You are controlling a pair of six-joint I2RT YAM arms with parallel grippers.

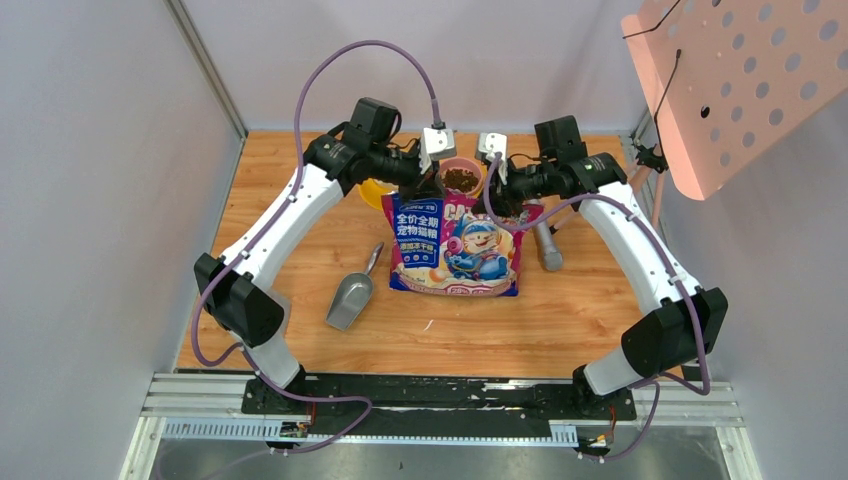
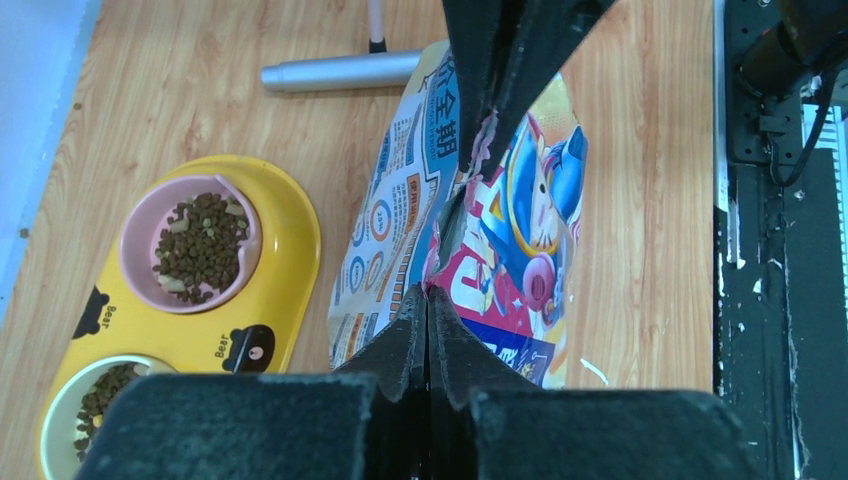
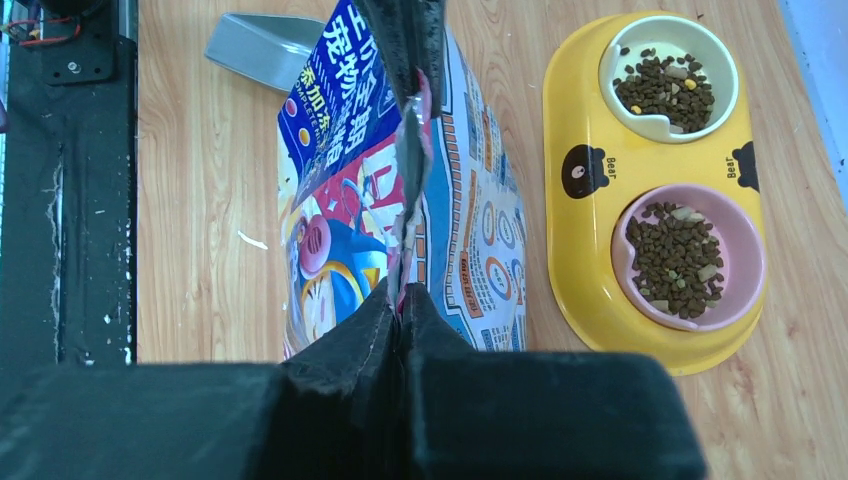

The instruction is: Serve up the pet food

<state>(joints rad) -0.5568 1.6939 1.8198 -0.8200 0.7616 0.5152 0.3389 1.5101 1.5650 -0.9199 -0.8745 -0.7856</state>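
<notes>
The pet food is dark brown kibble lying in the pink bowl and the white bowl of a yellow double feeder. The printed cartoon bag stands in front of the feeder. My left gripper is shut on the bag's top edge near its middle. My right gripper is shut on the same edge a short way to the right. The bag's mouth is pinched nearly flat between them, and no kibble shows inside it.
A grey metal scoop lies on the wooden table left of the bag. A grey metal cylinder with a thin handle lies right of it. Grey walls enclose the table; a pink perforated panel hangs at the upper right.
</notes>
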